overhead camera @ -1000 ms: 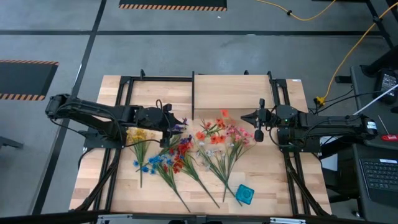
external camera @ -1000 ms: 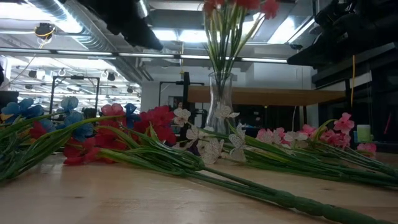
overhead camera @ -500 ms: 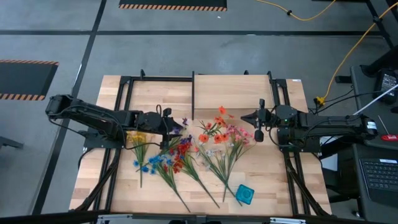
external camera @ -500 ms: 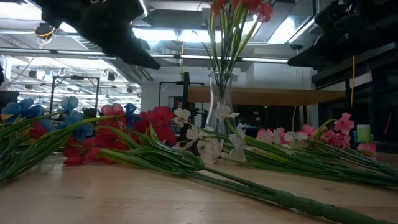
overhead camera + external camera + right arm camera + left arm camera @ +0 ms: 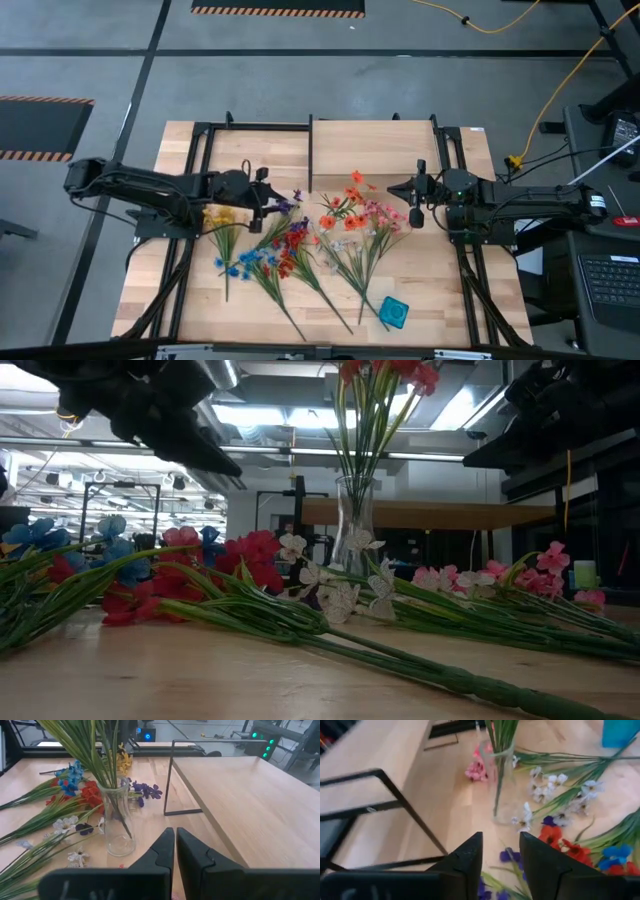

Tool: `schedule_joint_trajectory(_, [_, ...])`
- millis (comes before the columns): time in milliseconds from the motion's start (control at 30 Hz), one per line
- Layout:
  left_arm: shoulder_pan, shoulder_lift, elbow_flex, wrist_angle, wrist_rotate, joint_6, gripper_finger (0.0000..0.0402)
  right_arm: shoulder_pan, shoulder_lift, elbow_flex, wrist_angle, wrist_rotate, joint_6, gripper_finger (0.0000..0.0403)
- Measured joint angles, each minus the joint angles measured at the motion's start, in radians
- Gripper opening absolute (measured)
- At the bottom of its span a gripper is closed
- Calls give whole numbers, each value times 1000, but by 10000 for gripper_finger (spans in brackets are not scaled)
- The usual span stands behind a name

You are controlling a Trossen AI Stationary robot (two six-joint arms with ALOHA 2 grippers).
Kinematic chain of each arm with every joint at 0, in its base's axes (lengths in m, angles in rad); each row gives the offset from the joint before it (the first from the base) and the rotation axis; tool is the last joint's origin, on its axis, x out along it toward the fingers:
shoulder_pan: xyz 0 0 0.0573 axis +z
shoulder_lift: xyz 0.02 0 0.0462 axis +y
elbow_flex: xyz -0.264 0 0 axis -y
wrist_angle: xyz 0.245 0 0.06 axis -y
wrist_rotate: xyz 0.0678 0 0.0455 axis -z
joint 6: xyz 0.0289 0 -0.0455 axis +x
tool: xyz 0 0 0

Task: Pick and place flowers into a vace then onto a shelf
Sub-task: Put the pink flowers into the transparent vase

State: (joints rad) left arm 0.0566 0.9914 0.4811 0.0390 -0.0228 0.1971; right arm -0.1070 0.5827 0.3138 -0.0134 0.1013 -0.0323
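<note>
The left gripper [image 5: 272, 203] is seen drawn back from the vase [image 5: 341, 225] toward the worktop's [image 5: 440, 290] left edge, with the whole left arm shifted the same way across the high view. Its fingers [image 5: 470, 857] have been narrowed, a small gap being left between them, nothing held. In the low view the gripper [image 5: 205, 458] has been lowered and moved leftward, away from the red blooms [image 5: 385, 368] standing in the vase.
</note>
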Motion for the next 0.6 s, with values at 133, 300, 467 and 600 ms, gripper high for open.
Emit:
schedule_joint_trajectory(133, [38, -47, -33, 16, 0, 78, 96, 0, 0, 0, 0, 8, 13, 23])
schedule_joint_trajectory(300, [83, -75, -47, 18, 0, 79, 79, 0, 5, 23, -70, 19, 90, 22])
schedule_joint_trajectory(467, [113, -69, -48, 74, -20, 79, 69, 0, 44, 114, -204, 21, 164, 4])
schedule_joint_trajectory(600, [123, -68, -48, 107, -21, 79, 66, 0, 88, 196, -312, 21, 208, 6])
